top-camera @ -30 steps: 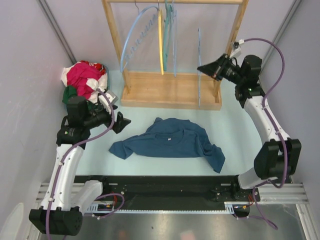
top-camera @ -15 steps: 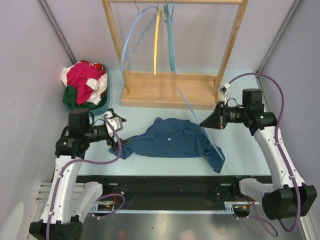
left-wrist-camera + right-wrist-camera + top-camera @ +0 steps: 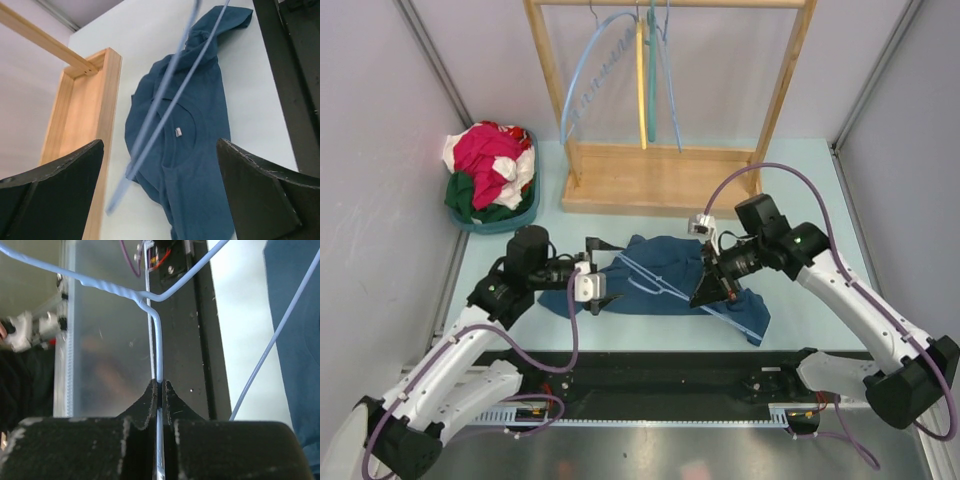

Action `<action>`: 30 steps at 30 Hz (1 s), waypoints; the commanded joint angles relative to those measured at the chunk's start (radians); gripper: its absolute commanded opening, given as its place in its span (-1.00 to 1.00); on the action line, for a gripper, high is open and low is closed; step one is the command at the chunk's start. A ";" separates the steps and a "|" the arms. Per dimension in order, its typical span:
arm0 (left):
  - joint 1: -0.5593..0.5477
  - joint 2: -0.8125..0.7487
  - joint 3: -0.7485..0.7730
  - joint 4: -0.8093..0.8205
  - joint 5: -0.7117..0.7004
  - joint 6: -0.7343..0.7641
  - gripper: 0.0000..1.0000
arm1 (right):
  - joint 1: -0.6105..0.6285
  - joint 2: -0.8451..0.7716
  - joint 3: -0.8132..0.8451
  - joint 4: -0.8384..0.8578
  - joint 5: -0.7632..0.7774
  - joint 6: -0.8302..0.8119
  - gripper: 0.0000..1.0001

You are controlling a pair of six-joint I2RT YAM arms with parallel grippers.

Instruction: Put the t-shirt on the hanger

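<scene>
Top external view: the t-shirt [image 3: 665, 285] lies spread on the bench [image 3: 790, 200], collar toward the wooden rack [image 3: 660, 180], sleeves out to either side. The right claw [image 3: 705, 290] hangs over the shirt's right half and carries the wire hanger [image 3: 650, 277]. The hanger's long axis runs diagonally across the shirt, from near the right sleeve to near the left claw [image 3: 600, 272]. The left claw stands spread and empty, just beside the left sleeve and the nearer of the two to the collar. A basket of clothes [image 3: 490, 185] sits well apart at the far left, and other hangers hang on the rack. The hanger stands between the claws and the shirt. Left wrist view: between the spread fingers [image 3: 50, 190] the collar with its white label [image 3: 178, 132] lies straight ahead, and the blurred hanger wires cross in front of it. Whether wire touches cloth cannot be told. Right wrist view: the claw is pressed together on a shoulder wire of the hanger, beside the twisted neck [image 3: 115, 287], with the shirt at the right edge. Judged next need: close the left claw on the near end of the hanger, so that the right claw can let go.
</scene>
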 commanded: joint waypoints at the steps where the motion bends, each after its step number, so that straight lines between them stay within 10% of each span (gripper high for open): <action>1: -0.078 0.037 -0.013 0.092 -0.057 0.114 0.94 | 0.087 0.020 0.076 -0.064 0.061 -0.144 -1.00; 6: -0.182 0.057 -0.030 -0.006 -0.101 0.192 0.41 | 0.141 0.066 0.134 -0.079 0.076 -0.197 -1.00; 12: -0.225 0.095 0.002 -0.049 -0.210 -0.008 -0.99 | 0.145 0.093 0.204 -0.061 0.162 -0.216 -1.00; 15: -0.224 0.123 0.027 -0.081 -0.230 -0.137 -0.99 | 0.144 0.087 0.237 -0.033 0.259 -0.201 -0.21; 16: -0.224 0.126 0.029 -0.089 -0.215 -0.162 -0.99 | 0.145 0.084 0.248 -0.035 0.283 -0.208 0.49; 19: -0.221 0.137 0.032 -0.095 -0.172 -0.263 -0.99 | 0.145 0.054 0.271 -0.017 0.368 -0.214 0.99; 30: -0.193 0.201 0.096 -0.012 -0.023 -0.551 -0.99 | 0.193 0.115 0.352 -0.003 0.388 -0.328 0.97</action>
